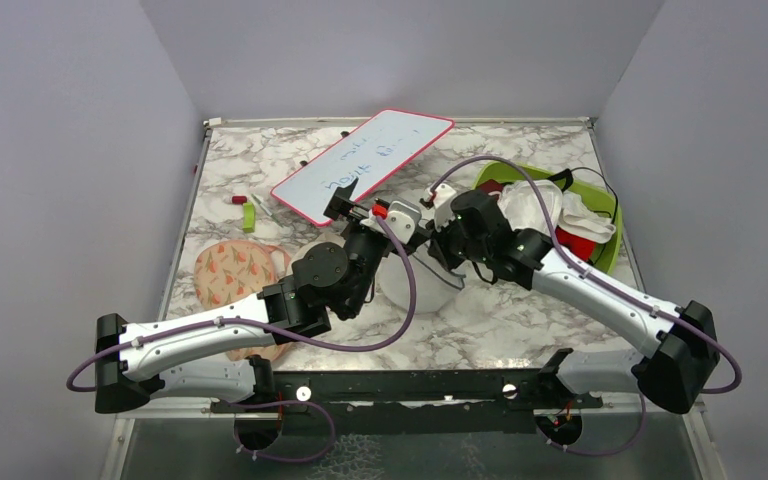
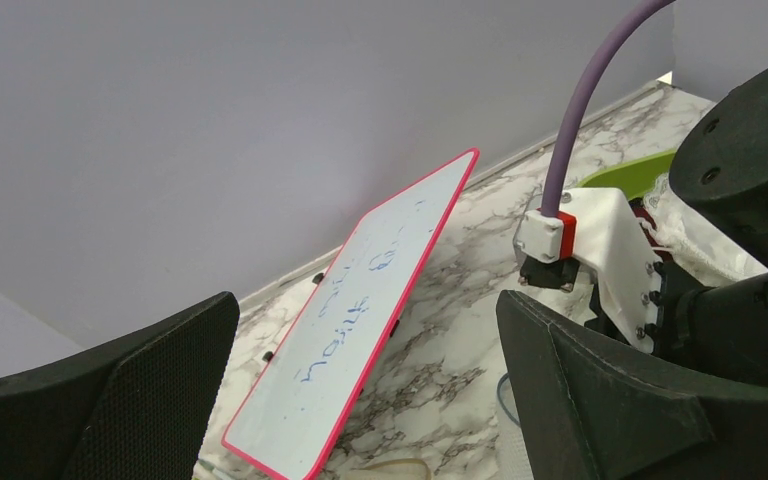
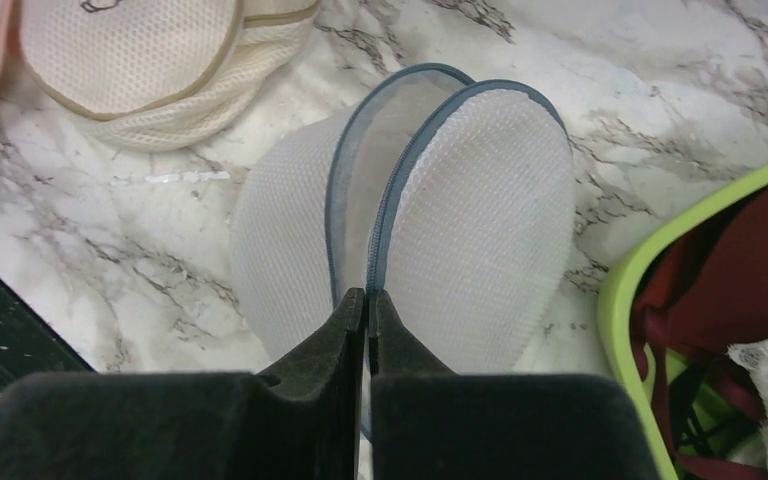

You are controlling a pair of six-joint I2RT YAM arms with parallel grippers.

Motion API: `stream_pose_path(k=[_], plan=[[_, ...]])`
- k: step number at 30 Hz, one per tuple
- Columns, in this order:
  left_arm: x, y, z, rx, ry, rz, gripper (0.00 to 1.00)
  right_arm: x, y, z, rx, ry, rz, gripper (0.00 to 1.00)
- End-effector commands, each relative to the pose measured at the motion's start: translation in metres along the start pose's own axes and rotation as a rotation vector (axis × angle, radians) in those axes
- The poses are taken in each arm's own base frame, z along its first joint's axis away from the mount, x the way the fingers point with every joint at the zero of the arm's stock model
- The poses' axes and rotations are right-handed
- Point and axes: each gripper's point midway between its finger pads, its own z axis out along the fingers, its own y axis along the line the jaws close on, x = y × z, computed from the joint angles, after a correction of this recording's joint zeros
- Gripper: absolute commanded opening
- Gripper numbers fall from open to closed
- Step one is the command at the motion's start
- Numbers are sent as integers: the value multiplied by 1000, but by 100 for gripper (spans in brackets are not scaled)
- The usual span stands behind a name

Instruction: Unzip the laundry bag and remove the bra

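1. Tabletop (image 1: 520,320): marble-patterned and carries every item below.
2. Whiteboard (image 1: 360,165): red-edged, lying at the far side, well apart from my work.
3. Green tub (image 3: 625,300): at the right, heaped with clothes.
4. Laundry bag (image 3: 480,230): a white mesh drum in the middle of the tabletop, just beside the tub, its round face showing to my right wrist camera. I judge it very light, soft and quick to collapse. It is likely to slide on the marble when the zip is drawn, so I want a second hold on the mesh wall.
5. Floral pouch (image 1: 235,270) and beige pouch (image 3: 150,60): both to the left of the bag and not my concern.
6. Bra (image 3: 750,260): I take it to be inside the laundry bag, though nothing dark shows through the bag's mesh. It is probably limp and light, best pinched at a cup edge or strap.
7. Left hand (image 2: 368,310): released wide, holding nothing, raised and facing the whiteboard.
8. Right hand (image 3: 368,300): clenched, its tips at the bag's near edge on the zip line. I cannot tell whether the pull sits between them.
9. Zip (image 3: 385,200): a thin blue-grey line, and the pull is not visible.
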Motion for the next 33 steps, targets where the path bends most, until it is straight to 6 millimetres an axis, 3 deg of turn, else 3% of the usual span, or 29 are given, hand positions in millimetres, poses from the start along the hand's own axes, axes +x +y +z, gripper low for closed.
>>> stream_pose_path(k=[1,14,24,29,33], plan=[[-8,0,1,14,-19,-25,98,-7,27,11,-110,-29,37,1],[-10,1,0,17,-21,-33,98,34,58,45,-250,42,122,1],[-12,3,-1,15,-25,-43,98,54,67,75,-280,85,192,2],[-13,5,-2,10,-26,-46,98,60,68,85,-273,114,217,16],[-12,6,-2,6,-26,-43,98,51,59,74,-225,94,210,29]])
